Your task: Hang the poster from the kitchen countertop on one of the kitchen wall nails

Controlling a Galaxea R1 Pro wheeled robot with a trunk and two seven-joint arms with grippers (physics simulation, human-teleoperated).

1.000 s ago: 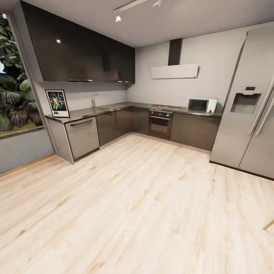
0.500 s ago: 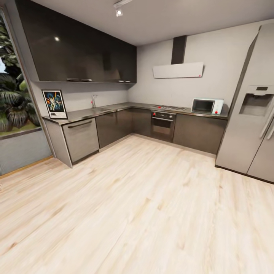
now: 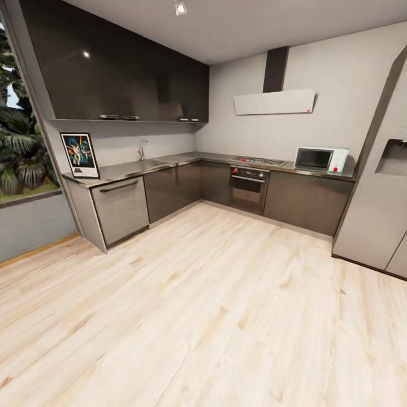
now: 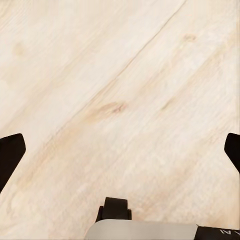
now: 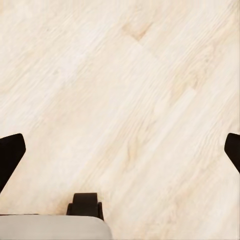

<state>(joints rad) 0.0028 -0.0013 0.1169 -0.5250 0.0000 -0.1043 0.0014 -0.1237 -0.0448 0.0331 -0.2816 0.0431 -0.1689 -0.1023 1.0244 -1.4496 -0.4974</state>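
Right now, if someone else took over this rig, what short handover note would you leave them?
Left hand: open, empty, pointed at the wood floor.
Right hand: open, empty, also over the floor.
Poster: upright at the window end of the kitchen countertop, against the wall, untouched.
Done: nothing yet; the robot stands well back from the counter, across open floor.
Left: drive to the counter's left end, pick up the poster, find a wall nail (I cannot make one out from here) and hang it.
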